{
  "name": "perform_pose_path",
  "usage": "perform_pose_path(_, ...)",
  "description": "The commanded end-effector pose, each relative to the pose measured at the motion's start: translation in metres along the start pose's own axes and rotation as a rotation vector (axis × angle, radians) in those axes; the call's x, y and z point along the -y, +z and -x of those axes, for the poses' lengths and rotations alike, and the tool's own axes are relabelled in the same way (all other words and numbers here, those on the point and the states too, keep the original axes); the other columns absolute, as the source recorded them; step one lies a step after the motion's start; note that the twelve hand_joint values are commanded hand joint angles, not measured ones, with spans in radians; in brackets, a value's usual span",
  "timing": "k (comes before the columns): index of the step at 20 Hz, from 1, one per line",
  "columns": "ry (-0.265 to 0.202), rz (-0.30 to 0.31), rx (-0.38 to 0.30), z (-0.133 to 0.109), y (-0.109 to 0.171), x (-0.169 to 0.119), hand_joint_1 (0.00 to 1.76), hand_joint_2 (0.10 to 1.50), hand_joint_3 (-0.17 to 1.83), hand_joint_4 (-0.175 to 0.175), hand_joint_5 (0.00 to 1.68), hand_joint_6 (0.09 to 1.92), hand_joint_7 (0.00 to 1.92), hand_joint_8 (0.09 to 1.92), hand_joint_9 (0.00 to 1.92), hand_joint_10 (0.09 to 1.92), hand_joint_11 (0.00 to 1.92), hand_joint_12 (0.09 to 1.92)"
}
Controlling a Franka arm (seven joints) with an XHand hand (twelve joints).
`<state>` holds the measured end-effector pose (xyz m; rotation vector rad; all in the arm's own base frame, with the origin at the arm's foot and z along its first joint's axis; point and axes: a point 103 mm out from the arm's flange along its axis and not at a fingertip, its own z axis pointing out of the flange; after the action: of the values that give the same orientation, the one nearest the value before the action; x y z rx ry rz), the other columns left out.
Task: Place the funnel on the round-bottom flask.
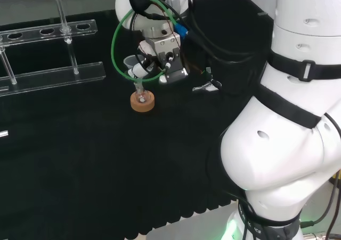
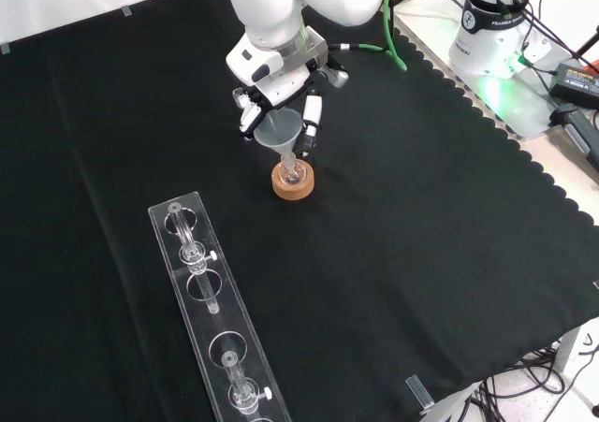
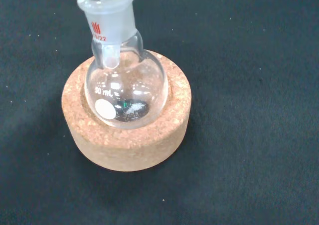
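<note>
The funnel (image 2: 279,129) sits between the hand's (image 2: 281,85) fingers (image 2: 312,115), which curl round its cone and hold it. Its stem reaches down below the fingertips into the neck of the round-bottom flask (image 3: 124,88), visible through the glass. The flask rests upright on a cork ring (image 3: 127,135) beneath the fingers.
</note>
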<state>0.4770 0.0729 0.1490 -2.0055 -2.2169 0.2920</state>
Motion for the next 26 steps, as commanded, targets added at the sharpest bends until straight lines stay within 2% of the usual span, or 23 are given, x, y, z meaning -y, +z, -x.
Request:
perform_pose_path(1, -0.009, 0.07, 0.07, -0.0024, 0.0, 0.0058, 0.99, 1.14, 0.26, -0.056, 0.73, 1.44, 1.13, 1.63, 1.63, 1.25, 1.92, 1.01)
perform_pose_path(6, 0.001, 0.094, 0.116, -0.0043, -0.0018, 0.0108, 0.99, 1.14, 0.26, -0.055, 0.73, 1.45, 1.13, 1.63, 1.63, 1.25, 1.92, 1.01)
perform_pose_path(19, 0.002, 0.042, 0.16, -0.0075, 0.002, 0.0062, 0.99, 1.14, 0.26, -0.053, 0.73, 1.45, 1.13, 1.63, 1.63, 1.26, 1.92, 1.01)
perform_pose_path(26, 0.003, 0.036, 0.166, -0.0098, 0.0006, 0.0056, 0.99, 1.14, 0.27, -0.052, 0.73, 1.45, 1.13, 1.63, 1.63, 1.26, 1.92, 1.01)
